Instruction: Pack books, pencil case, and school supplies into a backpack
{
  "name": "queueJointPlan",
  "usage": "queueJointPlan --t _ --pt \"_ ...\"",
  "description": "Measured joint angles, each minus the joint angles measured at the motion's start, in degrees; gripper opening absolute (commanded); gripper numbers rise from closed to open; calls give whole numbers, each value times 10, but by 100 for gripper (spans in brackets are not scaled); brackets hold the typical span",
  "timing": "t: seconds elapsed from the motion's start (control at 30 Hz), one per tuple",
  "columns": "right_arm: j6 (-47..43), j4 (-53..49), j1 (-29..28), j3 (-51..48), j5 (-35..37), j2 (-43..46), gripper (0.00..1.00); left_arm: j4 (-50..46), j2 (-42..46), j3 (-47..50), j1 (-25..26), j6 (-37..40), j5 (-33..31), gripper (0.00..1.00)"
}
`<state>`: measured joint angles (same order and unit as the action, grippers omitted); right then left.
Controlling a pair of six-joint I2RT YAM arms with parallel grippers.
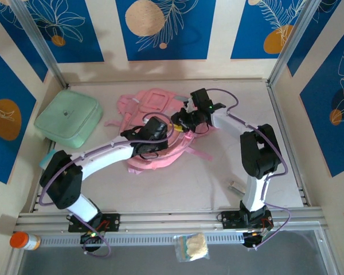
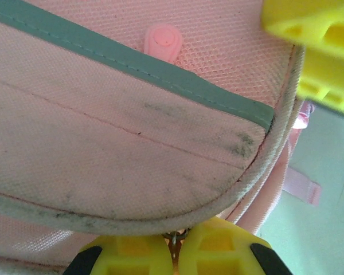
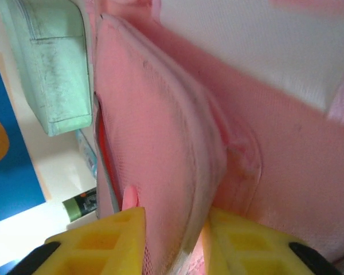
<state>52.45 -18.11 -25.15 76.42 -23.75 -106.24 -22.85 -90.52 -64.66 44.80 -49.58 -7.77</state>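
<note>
The pink backpack (image 1: pixel 152 106) lies in the middle of the table. My left gripper (image 1: pixel 158 135) is over its near part; in the left wrist view its yellow fingers (image 2: pixel 132 255) are shut on a small metal zip ring (image 2: pixel 175 236) under the backpack's grubby piped edge (image 2: pixel 160 220). My right gripper (image 1: pixel 182 121) is at the backpack's right side. Its jaws (image 3: pixel 175 240) stand apart, open, with a padded pink flap (image 3: pixel 160 143) of the backpack between them. The books are out of view.
A mint green square pouch (image 1: pixel 67 117) sits at the back left, also (image 3: pixel 51 69). Beside it lie a blue item (image 3: pixel 87 152) and a green-and-black tube (image 3: pixel 80 203). An orange-capped bottle (image 1: pixel 23 240) and a small clear bag (image 1: pixel 192 247) rest on the front rail.
</note>
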Motion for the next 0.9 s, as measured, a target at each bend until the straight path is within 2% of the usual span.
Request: queueJointPlan --t 0.07,0.23,0.33,0.47,0.63,0.9 --pt "22 31 -1 -38 -11 18 39 -12 -8 -12 0 5 4 0" --pt "68 79 -20 -87 4 52 17 -72 -27 -55 0 29 10 0" --pt "75 82 -26 -87 20 56 7 -92 -28 -66 0 47 21 0" --pt "69 76 -25 -86 19 56 0 -107 -28 -73 -3 73 40 0" --pt "35 52 -23 -77 26 56 0 -117 -27 -70 -21 112 69 0" --pt "-48 -24 -10 -37 28 54 0 -104 17 -6 -61 164 80 0"
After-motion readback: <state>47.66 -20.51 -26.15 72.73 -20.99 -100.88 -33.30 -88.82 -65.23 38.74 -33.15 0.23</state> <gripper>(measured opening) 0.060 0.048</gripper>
